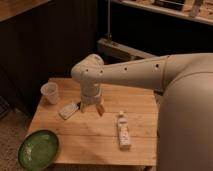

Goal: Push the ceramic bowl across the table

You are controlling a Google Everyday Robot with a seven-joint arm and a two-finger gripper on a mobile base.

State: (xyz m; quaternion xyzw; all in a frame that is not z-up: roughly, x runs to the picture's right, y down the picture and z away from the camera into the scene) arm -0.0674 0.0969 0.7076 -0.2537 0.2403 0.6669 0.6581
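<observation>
The green ceramic bowl [38, 148] sits at the near left corner of the wooden table [95, 137], overhanging the edge. My white arm reaches in from the right. My gripper [91, 106] points down over the table's middle, near the far side, well right of and beyond the bowl. It holds nothing that I can see. A small translucent plastic cup [50, 92] stands at the far left of the table.
A small flat packet [68, 110] lies just left of the gripper. A white tube-like item [123, 131] lies on the right half of the table. Dark wooden walls stand behind; my body fills the right side.
</observation>
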